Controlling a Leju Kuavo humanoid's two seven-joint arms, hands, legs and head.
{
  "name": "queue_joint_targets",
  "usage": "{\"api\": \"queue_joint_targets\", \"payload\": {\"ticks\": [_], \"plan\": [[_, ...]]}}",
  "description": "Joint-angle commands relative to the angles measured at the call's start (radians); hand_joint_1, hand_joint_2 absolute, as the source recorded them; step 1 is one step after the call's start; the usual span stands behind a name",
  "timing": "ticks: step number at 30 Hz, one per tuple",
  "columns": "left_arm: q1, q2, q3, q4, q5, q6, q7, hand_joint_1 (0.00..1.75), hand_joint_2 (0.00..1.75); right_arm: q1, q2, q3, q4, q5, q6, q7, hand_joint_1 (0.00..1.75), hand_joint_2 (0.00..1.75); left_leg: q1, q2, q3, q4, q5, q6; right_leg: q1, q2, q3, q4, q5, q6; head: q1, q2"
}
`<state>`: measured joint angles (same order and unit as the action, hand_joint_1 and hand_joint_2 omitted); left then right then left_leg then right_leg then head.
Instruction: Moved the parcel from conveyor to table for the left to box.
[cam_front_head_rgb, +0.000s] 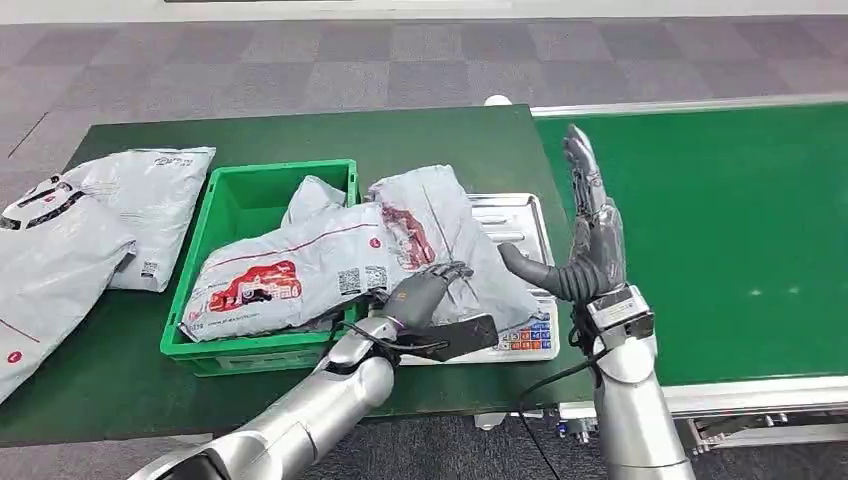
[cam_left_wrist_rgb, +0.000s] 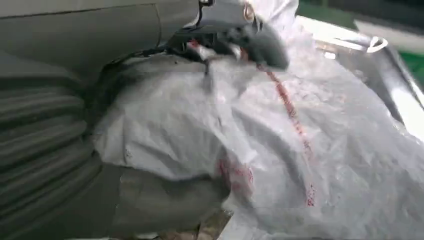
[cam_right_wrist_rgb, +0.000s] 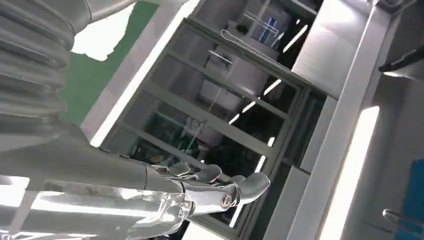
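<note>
Green conveyor belt (cam_front_head_rgb: 720, 230) runs along the right of the dark green table (cam_front_head_rgb: 430, 135). Green plastic crate (cam_front_head_rgb: 235, 205) holds a grey plastic mailer parcel with red print (cam_front_head_rgb: 300, 265); a second such parcel (cam_front_head_rgb: 425, 235) lies across the silver weighing scale (cam_front_head_rgb: 520, 215). Left hand (cam_front_head_rgb: 425, 290) grips this second parcel. Right hand (cam_front_head_rgb: 590, 235) is raised, fingers straight and apart, holding nothing.
</note>
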<state>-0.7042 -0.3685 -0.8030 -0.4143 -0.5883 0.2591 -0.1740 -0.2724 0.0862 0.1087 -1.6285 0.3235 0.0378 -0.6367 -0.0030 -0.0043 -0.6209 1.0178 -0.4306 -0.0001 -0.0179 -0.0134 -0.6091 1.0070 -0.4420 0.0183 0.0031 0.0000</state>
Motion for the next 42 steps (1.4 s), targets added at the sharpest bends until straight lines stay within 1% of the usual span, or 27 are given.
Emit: {"api": "queue_joint_targets", "payload": {"ticks": [1,2,4,5,9,10,11,12,13,15,17,19,20,21,23,25,26,28,29,31,34,35,37,38,40,41,42], "plan": [[0.032,0.033,0.326,-0.076,0.218,0.191,-0.342,1.75,1.75,-0.050,-0.022,0.014,0.097,-0.017,0.034,0.001,0.00,1.75,0.001,0.004,0.003,-0.001,-0.001,-0.001,0.001,0.004,0.002,-0.002,0.001,-0.001,0.000,0.000],[0.023,0.046,0.334,-0.090,0.229,0.182,-0.351,1.75,1.75,-0.055,-0.025,0.015,0.099,-0.030,0.041,0.002,0.00,1.75,0.001,0.005,0.004,-0.002,-0.001,-0.001,0.002,0.006,0.003,-0.003,0.001,-0.002,0.000,0.000],[0.047,0.063,0.361,-0.165,0.252,0.186,-0.361,1.75,1.75,-0.055,-0.032,0.022,0.100,-0.033,0.035,0.006,0.00,1.75,0.001,0.006,0.004,-0.002,-0.001,-0.001,0.001,0.007,0.002,-0.003,0.001,-0.002,0.000,0.000],[0.054,0.065,0.365,-0.176,0.255,0.199,-0.371,1.75,1.75,-0.054,-0.033,0.023,0.099,-0.035,0.034,0.006,0.00,1.75,0.001,0.005,0.002,0.000,-0.001,-0.001,0.001,0.006,0.001,-0.001,0.001,-0.001,0.000,0.000],[0.058,0.059,0.358,-0.162,0.252,0.213,-0.374,1.75,1.75,-0.052,-0.040,0.027,0.103,-0.037,0.032,0.006,0.00,1.75,0.001,0.004,0.004,-0.002,-0.001,-0.001,0.001,0.004,0.003,-0.002,0.001,-0.001,0.000,0.000],[0.056,0.058,0.353,-0.154,0.250,0.219,-0.389,1.75,1.75,-0.055,-0.042,0.029,0.109,-0.040,0.030,0.005,0.00,1.75,0.001,0.005,0.005,-0.002,-0.001,-0.001,0.001,0.005,0.004,-0.003,0.001,-0.002,0.000,0.000],[0.055,0.053,0.358,-0.147,0.265,0.231,-0.418,1.75,1.75,-0.055,-0.048,0.034,0.112,-0.047,0.026,0.003,0.00,1.75,0.001,0.003,0.002,-0.001,-0.001,-0.001,0.001,0.003,0.002,-0.001,0.001,-0.001,0.000,0.000],[0.056,0.053,0.360,-0.150,0.272,0.231,-0.427,1.75,1.75,-0.054,-0.049,0.035,0.111,-0.048,0.025,0.002,0.00,1.75,0.001,0.004,0.004,-0.002,-0.001,-0.001,0.001,0.005,0.003,-0.003,0.001,-0.001,0.000,0.000],[0.056,0.053,0.360,-0.150,0.272,0.231,-0.427,1.75,1.75,-0.054,-0.049,0.035,0.111,-0.048,0.025,0.002,0.00,1.75,0.001,0.002,0.002,-0.001,-0.001,0.000,0.001,0.003,0.001,-0.001,0.000,-0.001,0.000,0.000],[0.058,0.054,0.359,-0.156,0.280,0.231,-0.434,1.75,1.75,-0.051,-0.051,0.038,0.110,-0.050,0.023,0.001,0.00,1.75,0.001,0.003,0.003,-0.001,-0.001,-0.001,0.001,0.004,0.002,-0.002,0.000,-0.001,0.000,0.000],[0.070,0.059,0.363,-0.191,0.314,0.248,-0.498,1.75,1.75,-0.051,-0.053,0.042,0.111,-0.056,0.016,0.002,0.00,1.75,0.001,0.002,0.001,-0.001,-0.001,0.000,0.001,0.003,0.001,-0.001,0.000,-0.001,0.000,0.000],[0.126,0.090,0.344,-0.375,0.364,0.284,-0.524,1.75,1.75,-0.053,-0.057,0.048,0.113,-0.061,0.014,0.002,0.00,1.75,0.001,0.004,0.002,-0.001,-0.001,-0.001,0.001,0.004,0.002,-0.002,0.001,-0.001,0.000,0.000],[0.161,0.124,0.305,-0.498,0.396,0.314,-0.524,1.75,1.75,-0.050,-0.059,0.052,0.113,-0.061,0.011,0.004,0.00,1.75,0.000,0.003,0.001,-0.001,-0.001,-0.001,0.000,0.003,0.001,-0.001,0.000,-0.001,0.000,0.000],[0.189,0.152,0.282,-0.623,0.431,0.331,-0.524,1.75,1.75,-0.050,-0.062,0.055,0.114,-0.062,0.009,0.004,0.00,1.75,0.001,0.005,0.003,-0.002,-0.001,-0.001,0.001,0.005,0.002,-0.002,0.001,-0.002,0.000,0.000],[0.237,0.223,0.229,-0.867,0.459,0.423,-0.524,1.75,1.75,-0.043,-0.066,0.053,0.114,-0.070,0.001,0.004,0.00,1.75,0.000,0.005,0.000,-0.001,-0.001,-0.001,0.000,0.006,-0.001,-0.001,0.001,-0.001,0.000,0.000],[0.294,0.237,0.281,-1.060,0.440,0.439,-0.524,1.75,1.75,-0.031,-0.072,0.049,0.106,-0.072,-0.004,0.004,0.00,1.75,0.001,0.007,0.001,-0.001,-0.002,-0.002,0.001,0.007,0.000,-0.001,0.001,-0.002,0.000,0.000],[0.310,0.240,0.295,-1.103,0.435,0.439,-0.524,1.75,1.75,-0.026,-0.073,0.046,0.101,-0.071,-0.007,0.004,0.00,1.75,0.001,0.006,0.000,0.000,-0.002,-0.002,0.001,0.006,-0.001,-0.001,0.000,-0.001,0.000,0.000],[0.357,0.253,0.330,-1.252,0.463,0.439,-0.524,1.75,1.75,-0.003,-0.073,0.031,0.077,-0.069,-0.020,0.007,0.00,1.75,0.002,0.007,0.004,-0.003,-0.003,-0.002,0.002,0.008,0.002,-0.003,0.000,-0.003,0.000,0.000],[0.374,0.258,0.338,-1.306,0.516,0.432,-0.524,1.75,1.75,0.007,-0.074,0.026,0.067,-0.067,-0.024,0.009,0.00,1.75,0.001,0.006,0.002,-0.001,-0.002,-0.002,0.002,0.006,0.000,-0.001,-0.001,-0.002,0.000,0.000],[0.403,0.250,0.382,-1.368,0.571,0.391,-0.524,1.75,1.75,0.023,-0.076,0.017,0.055,-0.066,-0.029,0.009,0.00,1.75,0.002,0.006,0.002,-0.001,-0.003,-0.001,0.002,0.006,0.000,-0.001,-0.001,-0.002,0.000,0.000],[0.440,0.202,0.474,-1.426,0.609,0.305,-0.524,1.75,1.75,0.032,-0.070,0.004,0.052,-0.071,-0.038,0.008,0.00,1.75,0.002,0.007,0.004,-0.002,-0.004,-0.003,0.002,0.008,0.002,-0.002,-0.002,-0.003,0.000,0.000],[0.455,0.175,0.516,-1.444,0.629,0.266,-0.524,1.75,1.75,0.032,-0.069,0.002,0.053,-0.071,-0.038,0.008,0.00,1.75,0.002,0.005,0.001,-0.001,-0.004,-0.002,0.002,0.006,0.000,-0.001,-0.002,-0.002,0.000,0.000],[0.462,0.170,0.529,-1.453,0.633,0.253,-0.524,1.75,1.75,0.031,-0.068,0.003,0.054,-0.071,-0.038,0.008,0.00,1.75,0.001,0.005,0.001,-0.001,-0.004,-0.002,0.001,0.005,0.000,-0.001,-0.003,-0.002,0.000,0.000],[0.468,0.152,0.550,-1.471,0.623,0.242,-0.524,1.75,1.75,0.027,-0.067,0.004,0.057,-0.071,-0.038,0.008,0.00,1.75,0.002,0.006,0.002,-0.001,-0.004,-0.002,0.002,0.006,0.001,-0.002,-0.002,-0.002,0.000,0.000],[0.470,0.148,0.554,-1.496,0.593,0.284,-0.524,1.75,1.75,0.021,-0.065,0.008,0.061,-0.071,-0.038,0.008,0.00,1.75,0.002,0.007,0.005,-0.002,-0.005,-0.002,0.002,0.007,0.003,-0.003,-0.002,-0.003,0.000,0.000],[0.469,0.163,0.539,-1.499,0.575,0.331,-0.524,1.75,1.75,0.018,-0.065,0.014,0.061,-0.069,-0.036,0.010,0.00,1.75,0.003,0.006,0.006,-0.003,-0.004,-0.003,0.002,0.007,0.005,-0.004,-0.002,-0.003,0.000,0.000],[0.464,0.177,0.527,-1.494,0.560,0.360,-0.524,1.75,1.75,0.018,-0.065,0.017,0.061,-0.068,-0.036,0.012,0.00,1.75,0.002,0.005,0.000,-0.001,-0.003,-0.002,0.001,0.004,-0.001,-0.001,-0.002,-0.002,0.000,0.000]]}}
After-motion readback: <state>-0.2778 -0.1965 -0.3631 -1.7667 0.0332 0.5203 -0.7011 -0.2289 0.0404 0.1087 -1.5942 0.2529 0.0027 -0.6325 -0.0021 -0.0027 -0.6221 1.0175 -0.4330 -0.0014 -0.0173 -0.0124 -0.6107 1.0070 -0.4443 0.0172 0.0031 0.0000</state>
